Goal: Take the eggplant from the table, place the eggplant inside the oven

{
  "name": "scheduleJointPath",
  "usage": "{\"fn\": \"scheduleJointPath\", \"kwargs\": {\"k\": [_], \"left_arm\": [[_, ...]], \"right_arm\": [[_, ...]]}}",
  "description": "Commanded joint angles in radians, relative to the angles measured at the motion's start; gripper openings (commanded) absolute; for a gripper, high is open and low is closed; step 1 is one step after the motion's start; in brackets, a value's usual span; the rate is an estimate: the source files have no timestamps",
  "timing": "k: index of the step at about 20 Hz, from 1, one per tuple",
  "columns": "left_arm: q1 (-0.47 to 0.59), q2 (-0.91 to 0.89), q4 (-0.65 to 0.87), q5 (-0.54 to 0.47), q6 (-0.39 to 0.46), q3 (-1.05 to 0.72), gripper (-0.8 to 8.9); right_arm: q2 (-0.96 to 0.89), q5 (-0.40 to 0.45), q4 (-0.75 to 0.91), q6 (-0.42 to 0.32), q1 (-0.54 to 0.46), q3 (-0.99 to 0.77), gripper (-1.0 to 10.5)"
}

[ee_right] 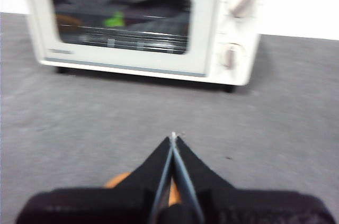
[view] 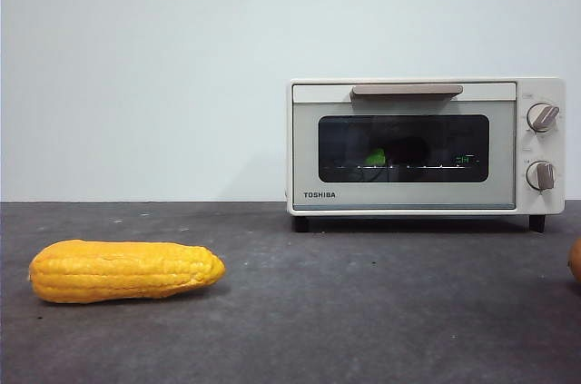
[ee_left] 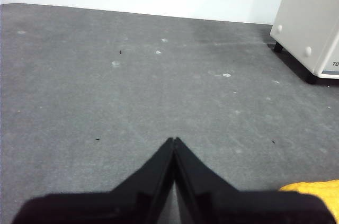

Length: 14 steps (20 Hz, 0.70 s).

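On the left of the dark grey table (view: 363, 311) lies a yellow-orange corn cob (view: 125, 270), on its side, its tapered end pointing toward the middle. The left gripper (ee_left: 174, 140) hangs over bare tabletop near it, its two black jaws pressed together tip to tip with nothing between them; a bit of the cob shows at the edge of its wrist view. Further right, at the back of the table against the pale wall, stands the cream-white oven (view: 425, 145), its door closed, the beige handle across the top and the two knobs at its right side. Through the dark glass I can make out the eggplant (view: 397, 153) on the rack inside: a dim dark shape with the bright green stem cap catching the light. The right gripper (ee_right: 173, 137) faces the oven door from a little way off, well apart from it, jaws closed on each other and holding nothing. At the far right edge of the table sits a small orange thing (view: 576, 261), mostly cut off.
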Motion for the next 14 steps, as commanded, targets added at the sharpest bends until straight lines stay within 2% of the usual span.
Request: {"fn": "scheduleJointPath", "kwargs": {"k": [1,7,14], "left_arm": [[0.003,0.001,0.011,0.005,-0.006,-0.008,-0.04],[0.003,0.000,0.011,0.005,-0.006,-0.008,-0.04],[0.003,0.000,0.011,0.005,-0.006,-0.008,-0.04]], "right_arm": [[-0.002,0.088,-0.006,0.016,-0.002,-0.012,0.0],[-0.002,0.252,-0.016,0.019,-0.002,-0.012,0.0],[-0.002,0.240,-0.016,0.018,-0.001,-0.012,0.0]]}}
